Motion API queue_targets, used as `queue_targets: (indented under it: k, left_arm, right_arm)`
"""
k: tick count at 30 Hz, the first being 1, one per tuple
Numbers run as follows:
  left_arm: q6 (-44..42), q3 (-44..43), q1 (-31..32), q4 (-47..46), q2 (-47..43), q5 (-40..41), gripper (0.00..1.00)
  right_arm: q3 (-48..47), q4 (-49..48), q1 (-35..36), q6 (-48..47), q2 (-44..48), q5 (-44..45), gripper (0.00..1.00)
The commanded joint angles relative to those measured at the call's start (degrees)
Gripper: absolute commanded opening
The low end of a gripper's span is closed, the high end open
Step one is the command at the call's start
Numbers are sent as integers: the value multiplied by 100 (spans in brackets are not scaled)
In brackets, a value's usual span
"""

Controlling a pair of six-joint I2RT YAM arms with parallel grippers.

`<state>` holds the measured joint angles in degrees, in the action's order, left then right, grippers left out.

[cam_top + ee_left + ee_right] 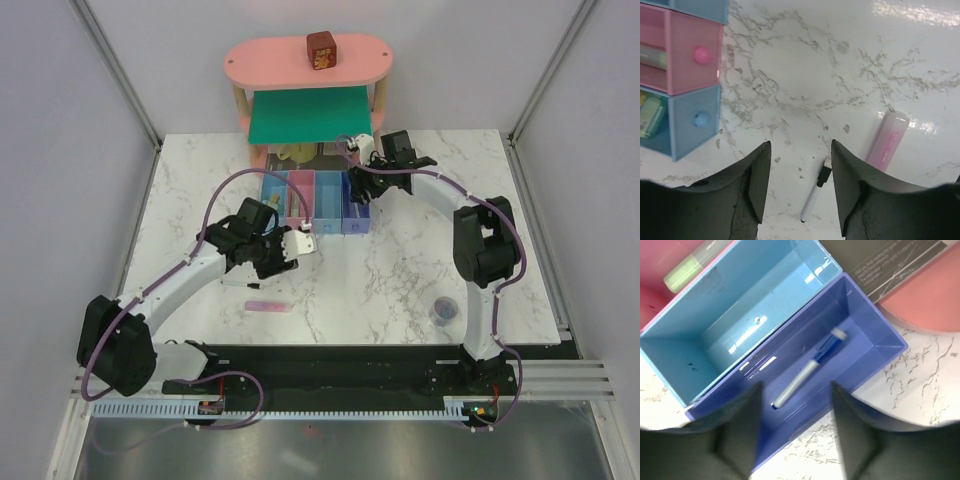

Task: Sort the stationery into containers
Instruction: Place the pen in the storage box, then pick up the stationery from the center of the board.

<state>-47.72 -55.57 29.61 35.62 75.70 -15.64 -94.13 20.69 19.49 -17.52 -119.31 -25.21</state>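
My left gripper (801, 150): jaws well apart, nothing between them, hovering over the bare table (805, 75).
Bins on that side: the light blue bin (692, 122) and the pink bin (690, 52) sit off past my left finger, well apart from what lies under me.
Thin black pen (815, 194): flat on the marble under my gap, a little nearer my right finger.
Its long axis: slants from low left to upper right in my wrist view, cap end uppermost. It crosses my closing line rather than running along it, so I judge a small shift and a straight drop would suit.
Pink flat stick (887, 141): just outside my right finger, on much the same slant, not touching the pen.
Nearer arm for both: my left.
My right gripper (795, 425): fingers apart and empty, over the violet-blue bin (875, 335).
White pen with blue cap (807, 371): on that bin's floor, roughly lengthwise.
Round purple-grey roll (444, 310): on the table, nearer my right arm.
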Motion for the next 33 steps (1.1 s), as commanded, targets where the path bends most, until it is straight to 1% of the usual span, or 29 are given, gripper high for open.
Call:
queue_targets:
  k: [1,2,6,13,15,19,24,28,33]
  left_arm:
    - [-658,301,-16,419,-511,-36,59]
    - [-720,362,-16,489,-556,-36,59]
    - [-1018,792,-16,797,-846,17,60]
    - [-1257,1425,-16,877,-1119,-1,63]
    - [-1309,1636,-16,868,-1084,17,65]
    - [-1318,1944,-16,789,-952,35,66]
    - [-1301,2200,-16,561,-829,96,66]
    - [-1283,2366,-7,350,-706,96,67]
    - [-1275,2569,-16,25,-460,96,61]
  right_arm:
    - [0,-144,-24,-76,311,-27,84]
    - [-9,-135,-15,-76,329,-45,98]
    - [-27,-56,-24,-68,609,-63,98]
    - [35,225,-6,-76,1251,-151,98]
    - [44,374,-6,-111,1496,-177,98]
    - [149,533,-6,-243,1945,-54,98]
    - [562,664,-15,-533,2542,253,98]
    - [808,744,-15,-683,2842,447,98]
    - [878,866,-24,-700,3062,517,98]
